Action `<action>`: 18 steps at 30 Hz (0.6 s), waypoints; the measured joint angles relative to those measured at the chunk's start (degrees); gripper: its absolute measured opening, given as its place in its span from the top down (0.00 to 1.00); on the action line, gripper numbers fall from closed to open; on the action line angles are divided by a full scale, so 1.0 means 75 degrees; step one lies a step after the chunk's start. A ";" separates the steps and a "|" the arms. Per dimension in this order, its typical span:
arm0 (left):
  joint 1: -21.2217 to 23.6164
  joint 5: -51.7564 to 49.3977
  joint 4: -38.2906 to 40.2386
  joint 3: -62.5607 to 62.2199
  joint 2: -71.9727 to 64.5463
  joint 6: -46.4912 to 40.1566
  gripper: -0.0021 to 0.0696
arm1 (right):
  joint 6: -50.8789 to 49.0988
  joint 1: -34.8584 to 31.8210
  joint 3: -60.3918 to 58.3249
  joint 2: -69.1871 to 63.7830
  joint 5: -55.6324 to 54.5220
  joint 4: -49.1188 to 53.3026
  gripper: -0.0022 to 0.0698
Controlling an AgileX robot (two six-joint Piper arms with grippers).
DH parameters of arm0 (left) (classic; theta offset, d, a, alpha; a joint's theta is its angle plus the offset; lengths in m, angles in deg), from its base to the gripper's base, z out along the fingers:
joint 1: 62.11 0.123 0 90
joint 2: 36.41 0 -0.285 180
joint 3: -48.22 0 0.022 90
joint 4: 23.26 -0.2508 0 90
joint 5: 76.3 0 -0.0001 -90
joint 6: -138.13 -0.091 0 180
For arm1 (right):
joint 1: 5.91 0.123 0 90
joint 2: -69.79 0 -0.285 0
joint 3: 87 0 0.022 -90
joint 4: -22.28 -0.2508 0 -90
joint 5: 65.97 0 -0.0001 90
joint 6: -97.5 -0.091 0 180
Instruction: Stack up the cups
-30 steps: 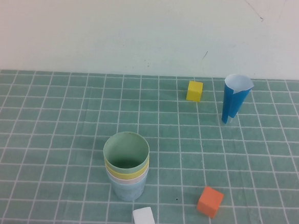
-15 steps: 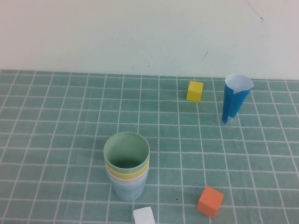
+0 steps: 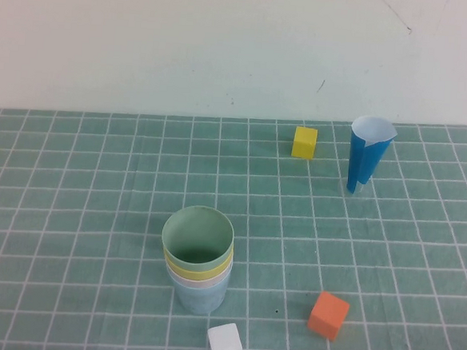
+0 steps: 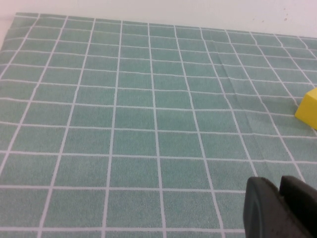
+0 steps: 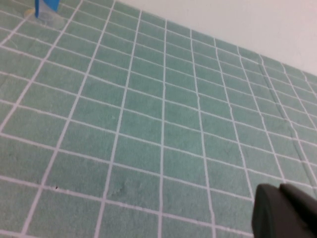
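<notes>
In the high view the cups stand nested in one upright stack [image 3: 198, 262] at the table's front centre-left: the green cup [image 3: 198, 235] on top, then yellow [image 3: 199, 264], pink [image 3: 200, 276] and light blue [image 3: 200, 296] at the bottom. Neither arm shows in the high view. My left gripper [image 4: 279, 208] is shut and empty over bare mat in the left wrist view. My right gripper [image 5: 282, 210] is shut and empty over bare mat in the right wrist view. No cup of the stack shows in either wrist view.
A tall dark-blue cone cup [image 3: 368, 155] stands at the back right; its base shows in the right wrist view [image 5: 46, 6]. A yellow cube [image 3: 304, 141] sits left of it, also in the left wrist view [image 4: 308, 109]. An orange cube [image 3: 328, 314] and a white cube [image 3: 225, 343] lie near the stack.
</notes>
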 joint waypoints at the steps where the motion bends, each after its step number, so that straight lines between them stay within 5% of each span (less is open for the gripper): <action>1: 0.0000 0.0000 0.0000 0.0000 0.0000 0.0000 0.92 | 0.0000 0.0000 0.0000 0.0000 0.0000 -0.0004 0.97; 18: 0.0000 0.0000 0.0000 0.0000 0.0000 0.0000 0.92 | -0.0952 0.0000 0.0000 0.0000 -0.0024 -0.0614 0.97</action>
